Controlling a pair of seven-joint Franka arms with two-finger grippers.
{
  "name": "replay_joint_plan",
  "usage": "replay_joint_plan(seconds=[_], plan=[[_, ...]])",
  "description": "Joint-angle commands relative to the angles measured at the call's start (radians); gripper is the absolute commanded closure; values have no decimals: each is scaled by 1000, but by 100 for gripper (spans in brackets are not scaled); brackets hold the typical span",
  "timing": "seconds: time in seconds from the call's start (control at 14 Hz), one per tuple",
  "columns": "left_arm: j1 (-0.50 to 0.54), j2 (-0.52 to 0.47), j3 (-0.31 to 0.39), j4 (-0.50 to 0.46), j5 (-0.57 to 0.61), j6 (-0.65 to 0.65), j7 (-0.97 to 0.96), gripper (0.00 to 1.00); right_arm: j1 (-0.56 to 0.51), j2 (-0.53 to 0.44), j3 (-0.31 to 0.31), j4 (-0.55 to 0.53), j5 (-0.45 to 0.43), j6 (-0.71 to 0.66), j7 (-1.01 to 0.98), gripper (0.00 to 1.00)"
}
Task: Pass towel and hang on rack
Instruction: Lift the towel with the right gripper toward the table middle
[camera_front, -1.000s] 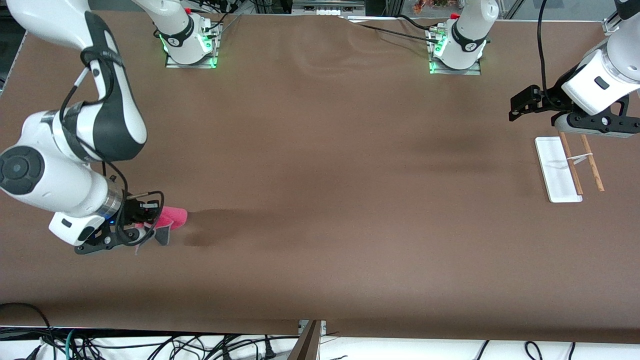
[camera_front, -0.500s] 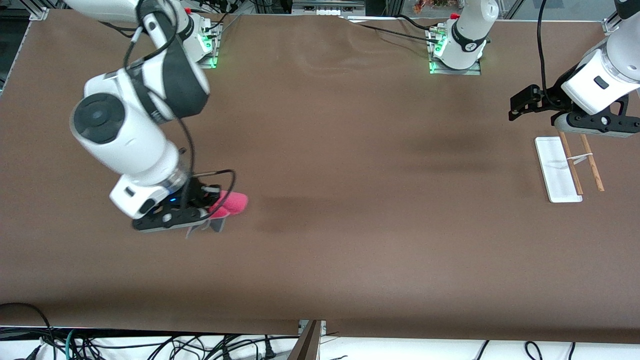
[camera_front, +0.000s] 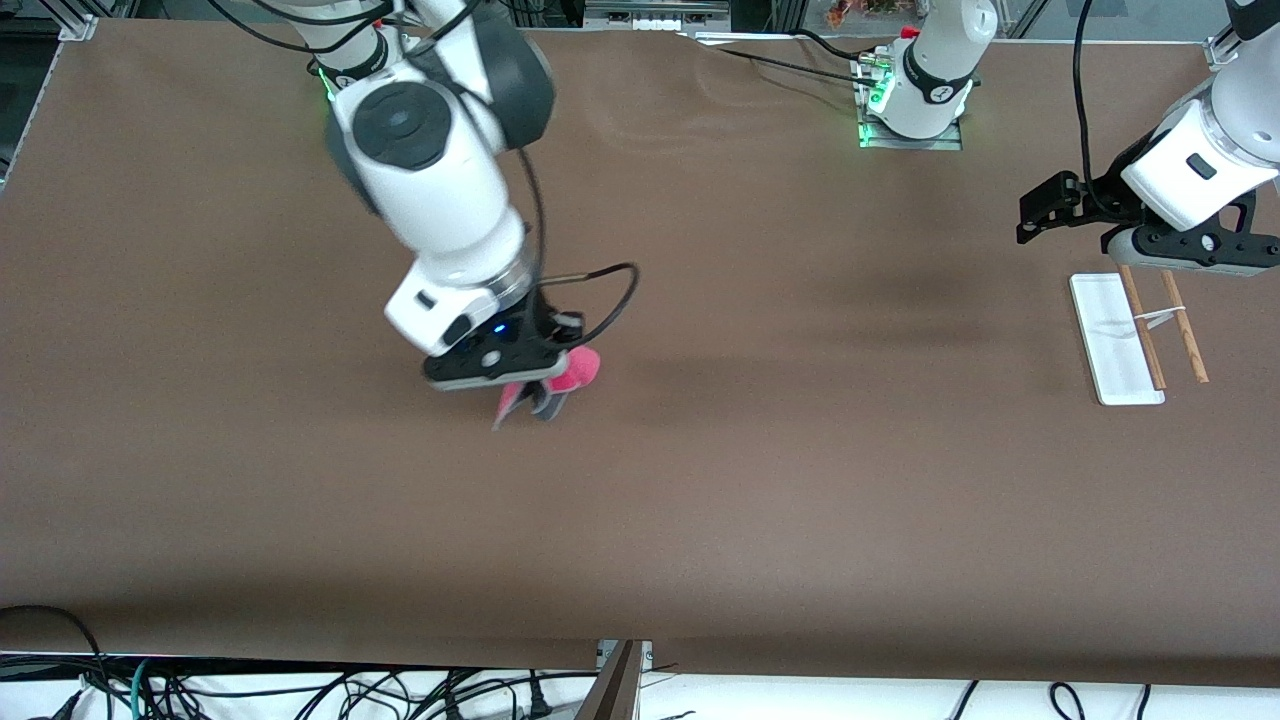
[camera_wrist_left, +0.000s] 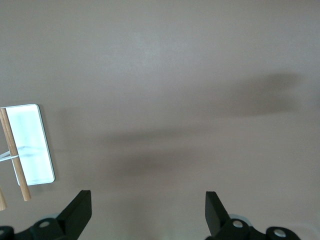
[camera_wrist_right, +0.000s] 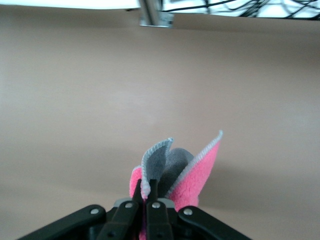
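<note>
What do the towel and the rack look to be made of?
Towel: soft fleece or microfibre, judging by the fuzzy pink pile, grey reverse and pale stitched edge; it droops from the shut right gripper.
Rack: glossy white base, probably plastic or ceramic; matte light-brown rods look like wood. The left gripper, open, waits nearby.

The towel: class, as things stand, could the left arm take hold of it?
Probably not yet. The towel hangs pinched in the right gripper over mid-table, while the left gripper, jaws open, waits up beside the rack. Bare table lies between.
</note>
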Motion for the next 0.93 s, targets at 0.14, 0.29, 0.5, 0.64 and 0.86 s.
replay_joint_plan(seconds=[0.14, 0.29, 0.5, 0.64, 0.86], plan=[[-19, -28, 0, -62, -37, 44, 4, 0, 115, 14, -10, 22, -5, 58, 117, 100], [-19, -23, 0, -84, -37, 46, 3, 0, 159, 18, -10, 22, -6, 87, 198, 100], [-17, -11, 0, -231, -36, 152, 3, 0, 199, 25, -10, 22, -8, 142, 279, 100], [-8, -9, 1, -315, -39, 260, 57, 0, 207, 25, -10, 21, -5, 150, 280, 100], [-12, 12, 0, -413, -210, 425, 315, 0, 228, 40, -10, 21, -5, 163, 282, 100]])
